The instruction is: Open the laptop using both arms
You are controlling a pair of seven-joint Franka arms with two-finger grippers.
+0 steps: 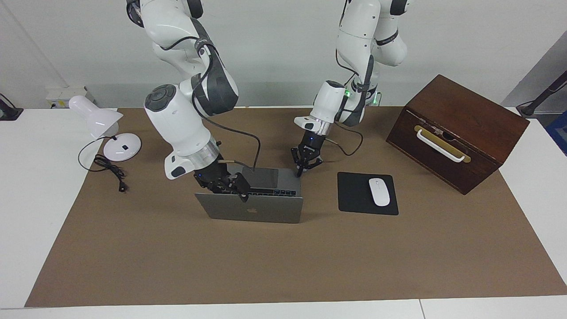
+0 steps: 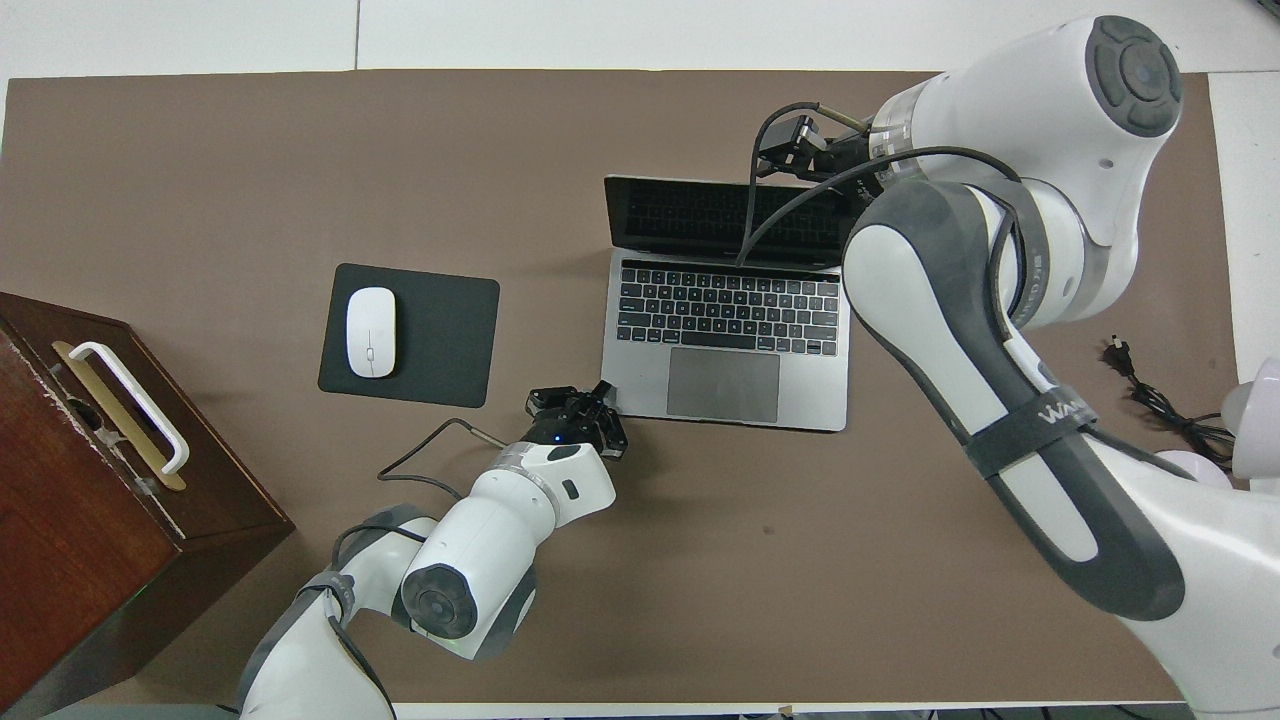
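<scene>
The silver-grey laptop (image 1: pixel 266 212) (image 2: pixel 730 340) stands open on the brown mat, its keyboard deck and trackpad facing the robots and its lid tilted back past upright. My right gripper (image 1: pixel 241 195) (image 2: pixel 790 150) is at the lid's top edge, toward the right arm's end of it. My left gripper (image 1: pixel 301 173) (image 2: pixel 603 395) is shut, its tips down on the deck's corner nearest the robots, at the left arm's end. It holds nothing.
A black mouse pad (image 1: pixel 359 195) with a white mouse (image 1: pixel 379 192) lies beside the laptop toward the left arm's end. A dark wooden box (image 1: pixel 460 128) with a white handle stands at that end. A white lamp (image 1: pixel 97 117) and its cord (image 1: pixel 110 170) sit at the right arm's end.
</scene>
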